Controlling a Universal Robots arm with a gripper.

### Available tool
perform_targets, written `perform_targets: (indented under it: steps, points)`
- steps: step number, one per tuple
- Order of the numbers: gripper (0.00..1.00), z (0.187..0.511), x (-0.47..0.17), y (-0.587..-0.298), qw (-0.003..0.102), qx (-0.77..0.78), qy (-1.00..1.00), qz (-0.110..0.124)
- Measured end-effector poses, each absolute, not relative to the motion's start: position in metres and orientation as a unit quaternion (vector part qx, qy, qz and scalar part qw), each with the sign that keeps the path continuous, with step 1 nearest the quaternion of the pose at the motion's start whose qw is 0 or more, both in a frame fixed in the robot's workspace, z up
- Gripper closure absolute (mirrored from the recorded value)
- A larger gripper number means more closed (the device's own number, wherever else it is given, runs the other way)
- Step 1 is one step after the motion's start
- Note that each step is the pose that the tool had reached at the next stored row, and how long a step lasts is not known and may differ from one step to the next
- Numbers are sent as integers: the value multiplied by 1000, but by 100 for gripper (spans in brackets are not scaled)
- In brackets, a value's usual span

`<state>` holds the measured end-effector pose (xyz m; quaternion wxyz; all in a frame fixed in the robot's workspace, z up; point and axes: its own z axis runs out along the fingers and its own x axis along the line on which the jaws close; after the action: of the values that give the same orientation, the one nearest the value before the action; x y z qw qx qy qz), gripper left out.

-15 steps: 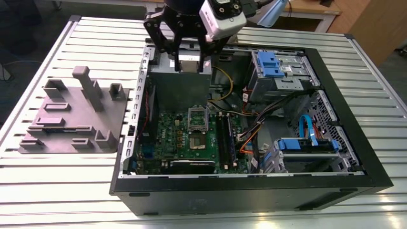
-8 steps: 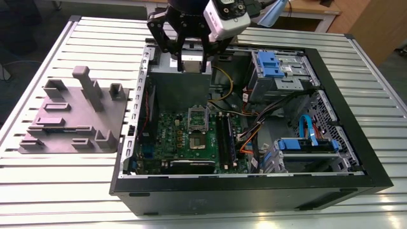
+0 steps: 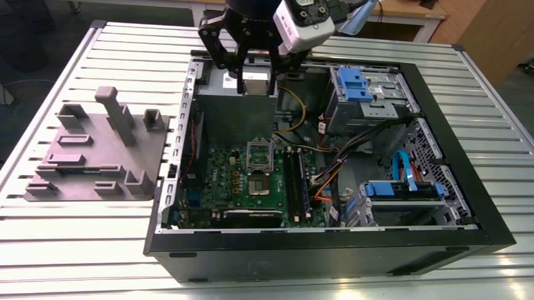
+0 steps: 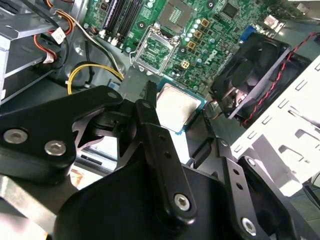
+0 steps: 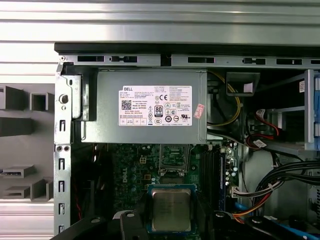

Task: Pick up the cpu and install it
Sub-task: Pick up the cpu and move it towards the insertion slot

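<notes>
Your gripper (image 3: 256,85) has its fingers (image 4: 150,125) closed on the cpu (image 5: 171,210) at opposite edges, metal top up. It hangs above the socket frame (image 3: 259,152) and short of it. Judged: the edge hold keeps the underside untouched.

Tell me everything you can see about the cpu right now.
The cpu is a small flat square chip with a dull silver metal lid and thin blue-green rim. Both wrist views show its lid. The jaws of the gripper clamp opposite edges, holding it in the air over the open computer case, near the grey power supply.
</notes>
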<state>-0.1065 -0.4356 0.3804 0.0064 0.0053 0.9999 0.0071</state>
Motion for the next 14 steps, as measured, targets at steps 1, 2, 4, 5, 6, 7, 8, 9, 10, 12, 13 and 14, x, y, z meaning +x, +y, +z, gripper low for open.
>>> perform_targets:
  steps: [1, 2, 4, 5, 6, 7, 8, 9, 10, 12, 13, 14]
  points:
    - [53, 380, -106, -436, 6, 5, 1000, 7]
    - [53, 380, -105, -436, 6, 5, 1000, 7]
    - [53, 380, -104, -436, 6, 6, 1000, 7]
    - [53, 380, -103, -436, 6, 6, 1000, 7]
    - [53, 380, -102, -436, 6, 6, 1000, 7]
    - [53, 380, -102, -436, 6, 6, 1000, 7]
    - [53, 380, -101, -436, 6, 6, 1000, 7]
    - [53, 380, -100, -436, 6, 6, 1000, 7]
    - [53, 380, -99, -436, 6, 6, 1000, 7]
    - [53, 380, -98, -436, 6, 6, 1000, 7]
    - [53, 380, -97, -436, 6, 6, 1000, 7]
    - [53, 380, -97, -436, 6, 6, 1000, 7]
